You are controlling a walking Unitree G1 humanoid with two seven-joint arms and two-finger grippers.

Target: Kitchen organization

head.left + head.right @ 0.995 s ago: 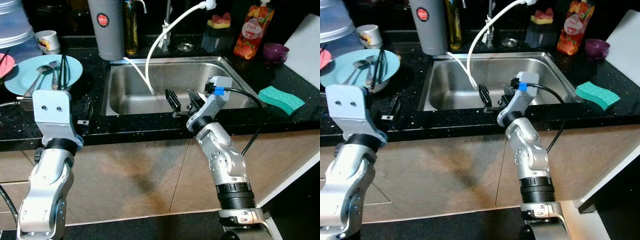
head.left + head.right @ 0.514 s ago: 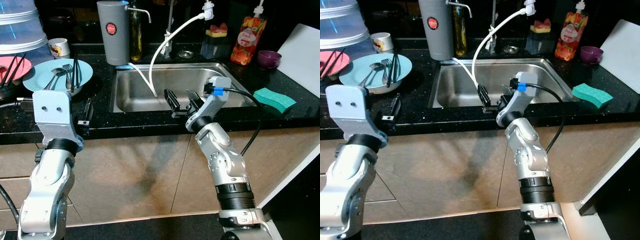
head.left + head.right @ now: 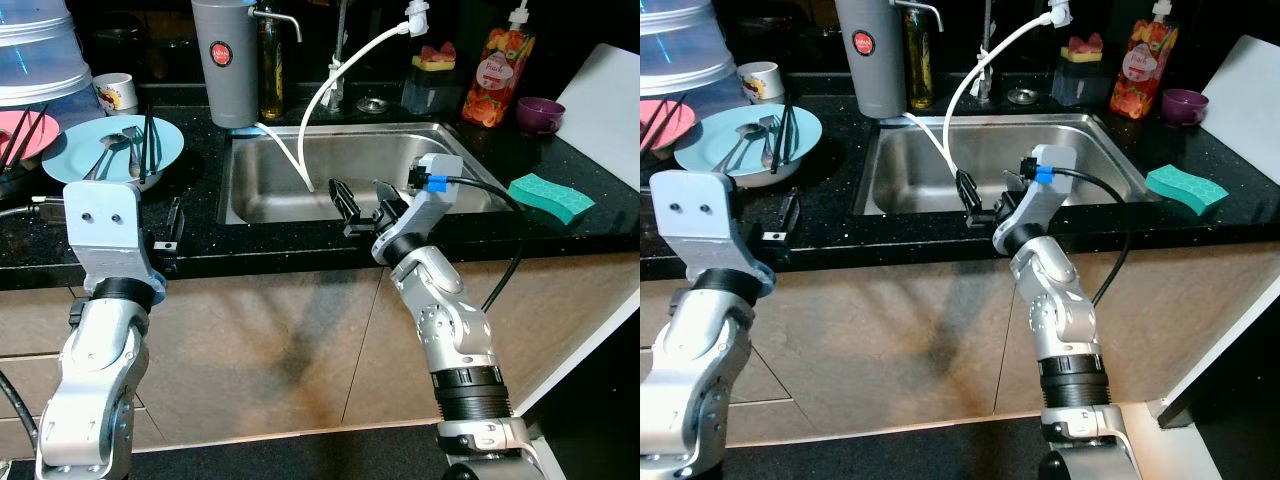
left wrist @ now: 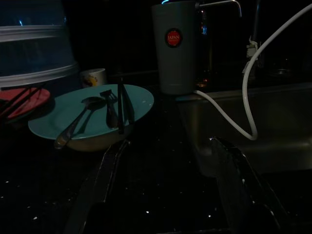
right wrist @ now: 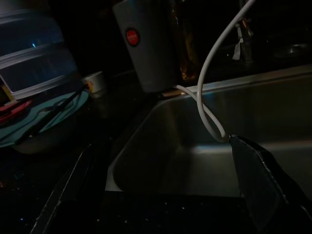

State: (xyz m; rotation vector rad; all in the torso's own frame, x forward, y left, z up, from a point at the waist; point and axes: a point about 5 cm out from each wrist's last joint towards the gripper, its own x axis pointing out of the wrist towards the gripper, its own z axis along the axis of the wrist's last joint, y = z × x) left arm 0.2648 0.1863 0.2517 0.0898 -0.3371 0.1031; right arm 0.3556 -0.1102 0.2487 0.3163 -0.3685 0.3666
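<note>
nearest the camera, the 2 silver arms reach up from below to a black speckled desk [image 3: 300,250]. the left end effector [image 3: 165,228] rests low over the front strip of the desk, its 2 black fingers spread apart, just short of a light blue plate [image 3: 80,160]. the right end effector [image 3: 365,200] hangs at the front rim of the steel sink [image 3: 280,195], fingers spread and holding nothing. a green sponge [image 3: 550,196] lies on the desk to the right of the sink, well apart from both arms. on the plate lie a spoon [image 3: 108,157], a fork [image 3: 128,150] and dark chopsticks [image 3: 147,142]. a white hose [image 3: 340,75] arcs from above down into the basin. further back stand a grey jug with a red badge [image 3: 225,60], a small printed cup [image 3: 113,94], a pink plate [image 3: 22,132] in front of stacked clear blue lidded tubs [image 3: 35,55], an orange pouch bottle [image 3: 495,72] and a purple cup [image 3: 541,113].
</note>
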